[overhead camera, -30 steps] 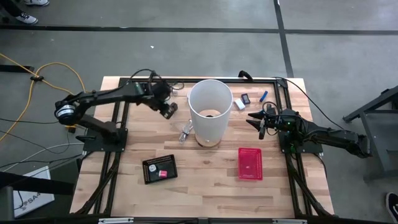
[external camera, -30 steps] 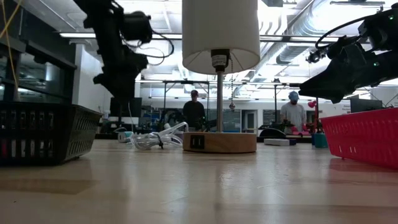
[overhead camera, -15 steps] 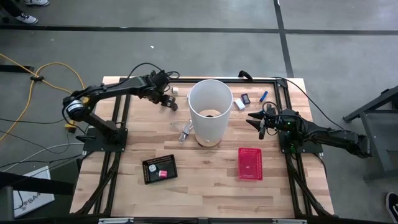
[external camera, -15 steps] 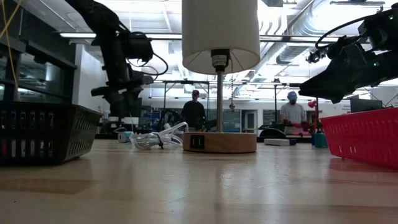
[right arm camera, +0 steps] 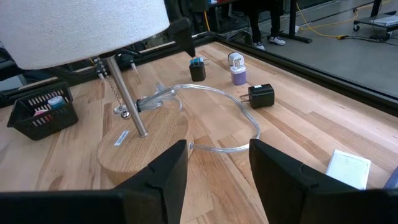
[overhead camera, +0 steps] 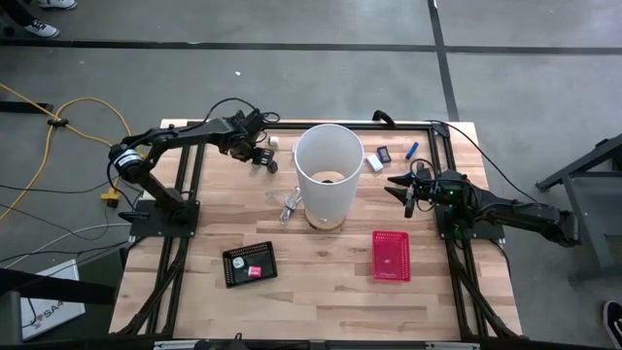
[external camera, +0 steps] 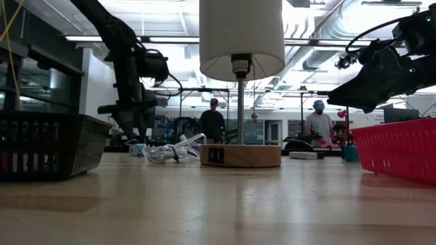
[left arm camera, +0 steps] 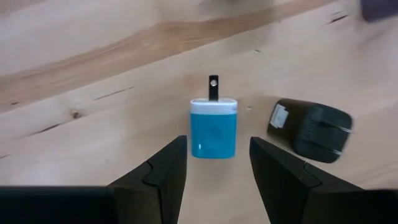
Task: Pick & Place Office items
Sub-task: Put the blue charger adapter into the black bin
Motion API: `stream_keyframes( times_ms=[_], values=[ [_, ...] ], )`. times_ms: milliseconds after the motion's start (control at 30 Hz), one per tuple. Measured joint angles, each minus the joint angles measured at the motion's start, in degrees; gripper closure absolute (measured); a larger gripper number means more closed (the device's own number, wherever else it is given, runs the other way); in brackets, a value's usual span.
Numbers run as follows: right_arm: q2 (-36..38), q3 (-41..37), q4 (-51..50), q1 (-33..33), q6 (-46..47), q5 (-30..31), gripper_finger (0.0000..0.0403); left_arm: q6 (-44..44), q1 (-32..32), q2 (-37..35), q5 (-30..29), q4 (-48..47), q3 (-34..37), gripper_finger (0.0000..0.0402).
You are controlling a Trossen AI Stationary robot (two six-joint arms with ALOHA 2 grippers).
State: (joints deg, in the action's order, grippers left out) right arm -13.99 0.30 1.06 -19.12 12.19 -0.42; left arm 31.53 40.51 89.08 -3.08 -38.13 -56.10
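Observation:
My left gripper (left arm camera: 217,146) (overhead camera: 263,161) is open and low over the far left part of the table. A teal plug block (left arm camera: 213,127) with a white end and one dark prong lies flat just past its fingertips, untouched. A black adapter (left arm camera: 311,130) lies beside the block. My right gripper (right arm camera: 214,152) (overhead camera: 397,185) hangs open above the table, right of the lamp. A white block (overhead camera: 374,161), a small black piece (overhead camera: 384,154) and a blue stick (overhead camera: 412,150) lie on the far right. A purple-and-white piece (right arm camera: 237,71) and a black plug (right arm camera: 260,95) also lie on the wood.
A lamp with a tall white shade (overhead camera: 328,170) stands mid-table on a round wooden base (external camera: 240,155). A clear cable (overhead camera: 290,202) coils left of the base. A black tray (overhead camera: 249,263) and a red mesh basket (overhead camera: 391,255) sit nearer. People stand in the room behind.
My left gripper has moved toward the table's far edge and has come down close to the tabletop, above the small pieces there.

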Motion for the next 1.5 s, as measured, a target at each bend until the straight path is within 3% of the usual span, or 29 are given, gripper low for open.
stream_keyframes(
  times_ms=[1133,1500],
  values=[
    [-0.01,0.00,0.00,0.00,0.00,-0.01,0.0243,-0.24,-0.02,6.33,1.09,2.89,0.04,0.0234],
    [-0.01,0.00,0.00,-0.01,0.00,-0.01,0.0243,-0.24,-0.02,6.31,1.05,2.87,0.04,0.0274]
  ],
)
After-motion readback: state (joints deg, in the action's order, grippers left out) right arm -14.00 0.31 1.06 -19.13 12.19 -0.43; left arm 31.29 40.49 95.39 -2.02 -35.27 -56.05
